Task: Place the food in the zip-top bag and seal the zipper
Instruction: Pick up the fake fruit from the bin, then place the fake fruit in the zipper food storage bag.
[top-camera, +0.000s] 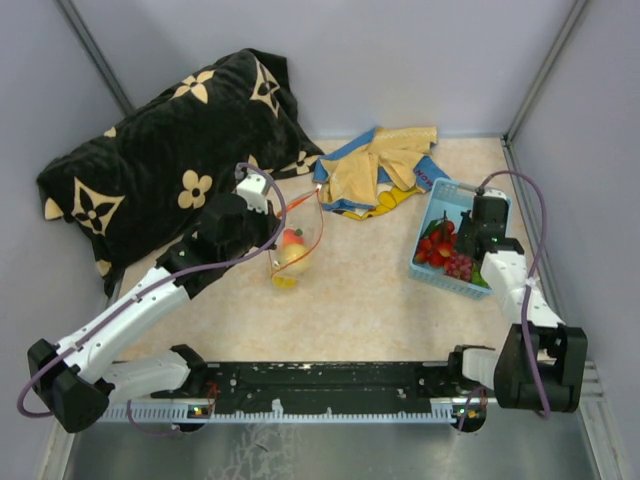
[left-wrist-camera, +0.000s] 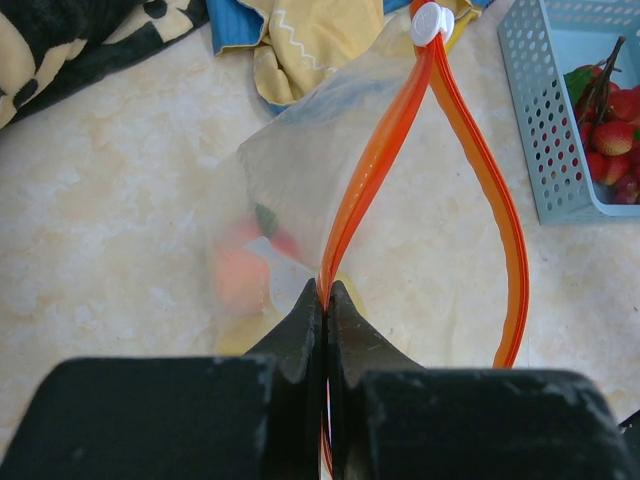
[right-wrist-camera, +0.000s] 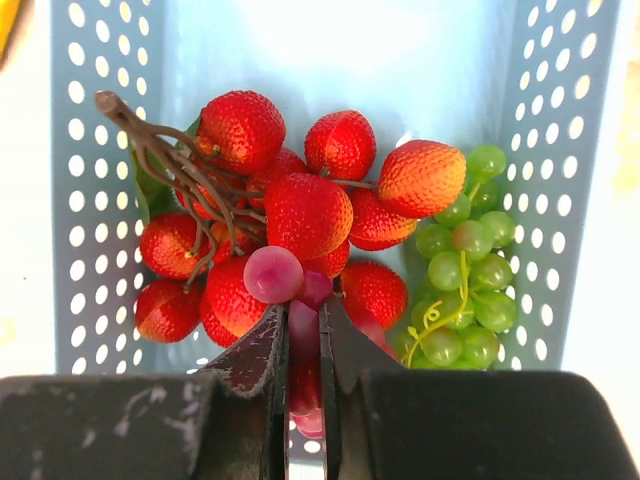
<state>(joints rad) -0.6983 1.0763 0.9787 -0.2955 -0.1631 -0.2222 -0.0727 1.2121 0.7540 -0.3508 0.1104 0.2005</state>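
The clear zip-top bag (top-camera: 300, 232) is held up near the table's middle, with an orange and yellow fruit (top-camera: 290, 250) inside. My left gripper (left-wrist-camera: 327, 290) is shut on one side of the red-orange zipper (left-wrist-camera: 375, 170). The strip loops open up to its white tip (left-wrist-camera: 430, 22). The bag (left-wrist-camera: 290, 170) shows blurred fruit (left-wrist-camera: 240, 275) through it. My right gripper (right-wrist-camera: 303, 310) is inside the light-blue basket (right-wrist-camera: 80, 120), shut on purple grapes (right-wrist-camera: 273, 275). Red berries (right-wrist-camera: 305, 210) and green grapes (right-wrist-camera: 465, 270) lie around them. From above, the right gripper (top-camera: 465, 250) is over the basket (top-camera: 440, 195).
A black cushion with cream flowers (top-camera: 170, 170) fills the back left. A yellow-and-blue cloth (top-camera: 385, 170) lies at the back, between the bag and the basket. Grey walls close in the table on three sides. A black rail (top-camera: 330, 380) runs along the near edge.
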